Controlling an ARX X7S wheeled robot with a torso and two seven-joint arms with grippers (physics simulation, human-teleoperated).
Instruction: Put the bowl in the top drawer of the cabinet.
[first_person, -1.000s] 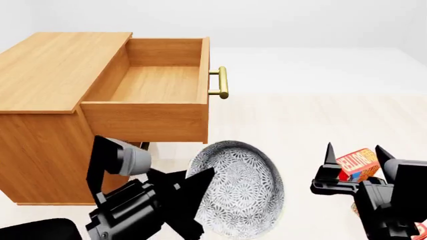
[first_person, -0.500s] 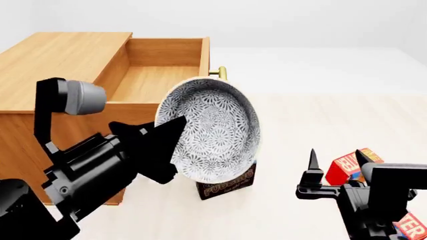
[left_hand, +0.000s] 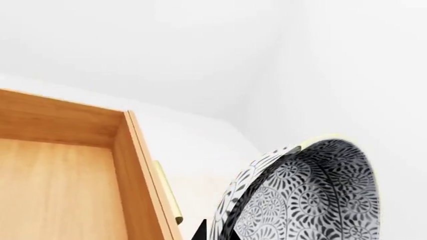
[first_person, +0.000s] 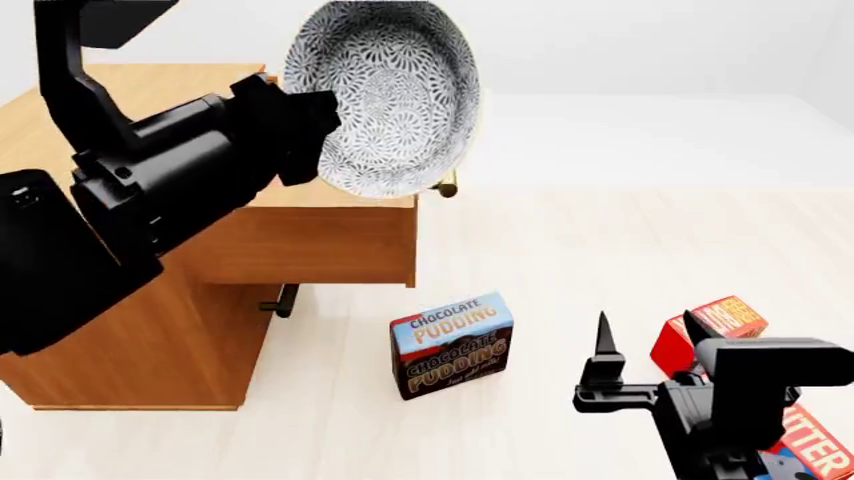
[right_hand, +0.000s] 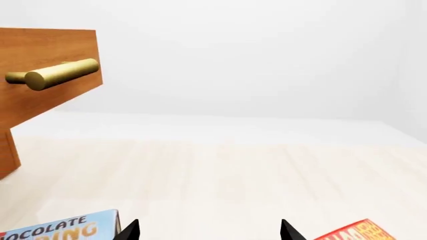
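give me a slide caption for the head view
Left gripper holds the bowl above the open top drawer.

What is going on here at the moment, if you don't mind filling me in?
The robot's left gripper holds a small round white ceramic bowl with a grey-blue floral pattern, tipped on its side, up by the pulled-out top drawer of the light-brown wooden cabinet. The bowl is not yet in the drawer. The right gripper hangs open and empty above the floor, near a chocolate pudding box and a red box.
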